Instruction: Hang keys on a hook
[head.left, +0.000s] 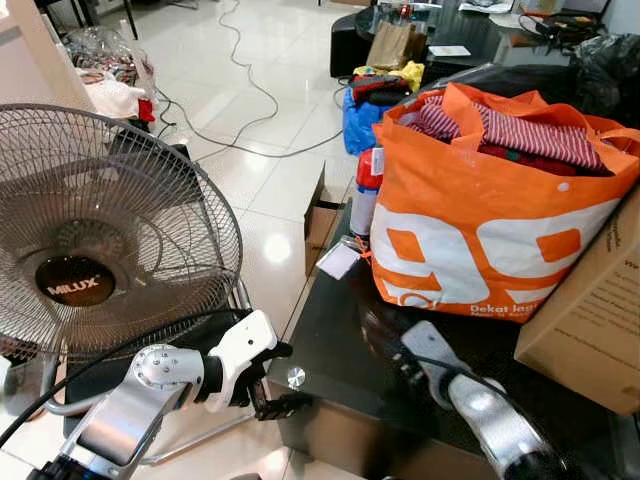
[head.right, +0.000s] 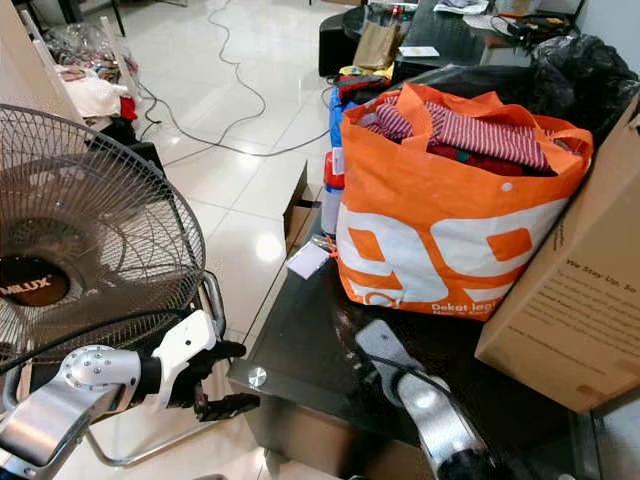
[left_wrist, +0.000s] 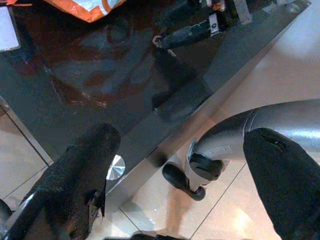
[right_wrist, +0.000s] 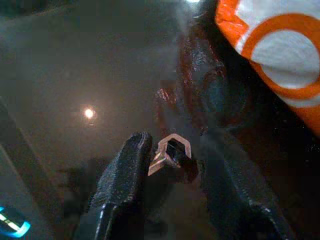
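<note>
The keys (right_wrist: 162, 155), a small pale metal piece with a black part, are held above the dark glass table (head.left: 330, 350) close to the orange bag (head.left: 480, 220). My right gripper (right_wrist: 175, 142) is above the table, and its two black fingers (right_wrist: 125, 165) press in on either side of the keys. My right arm (head.left: 480, 400) stretches across the table's front. My left gripper (head.left: 280, 380) hangs open beside the table's front left corner with nothing between its fingers (left_wrist: 85, 165).
A large standing fan (head.left: 90, 230) is close on my left. A cardboard box (head.left: 590, 320) sits on the table at the right, and a white card (head.left: 338, 260) lies by the bag. A small open carton (head.left: 320, 215) and cables (head.left: 250, 90) are on the tiled floor.
</note>
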